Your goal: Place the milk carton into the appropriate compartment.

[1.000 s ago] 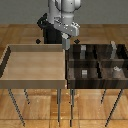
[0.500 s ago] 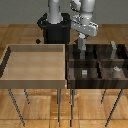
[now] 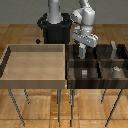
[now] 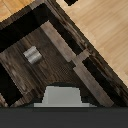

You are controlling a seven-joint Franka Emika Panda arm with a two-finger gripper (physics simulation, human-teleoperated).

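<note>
My gripper hangs over the back left compartment of the dark wooden bin, on the exterior view's right. It is shut on the milk carton, a small grey box with a lighter top that sits right under the wrist camera. In the exterior view the carton is mostly hidden between the fingers. The carton is held above the compartment floor. In the wrist view a small grey shape lies in the compartment below, off to one side of the carton.
A light wooden tray stands on the exterior view's left, touching the bin. More small grey shapes sit in other bin compartments. The robot's black base is behind.
The gripper has moved toward the exterior view's right and down, from near the tray's edge to over the dark bin, with the carton still in it.
</note>
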